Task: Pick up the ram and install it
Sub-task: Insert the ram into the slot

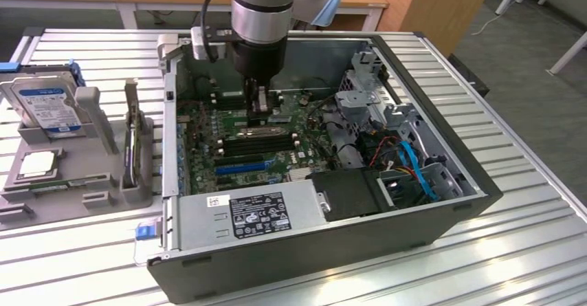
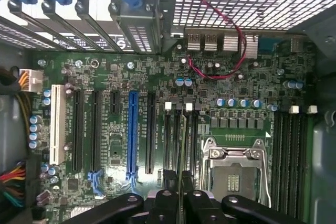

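arm [image 1: 261,7]: cut off above the case [image 1: 367,251]
ram [image 2: 181,150]: inside the case, edge-on, chips hidden, one end behind the fingers [image 2: 167,205]
label [image 1: 258,216]: on the case, print unreadable

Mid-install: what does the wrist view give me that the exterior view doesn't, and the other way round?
Wrist view adds: the empty CPU socket, a red wire, and the ram seen edge-on above the memory slots beside that socket.
Exterior view adds: the hard drive and processor in holders at the exterior view's left, outside the case, plus the power supply.
Both: the gripper shut on the ram, low over the motherboard.
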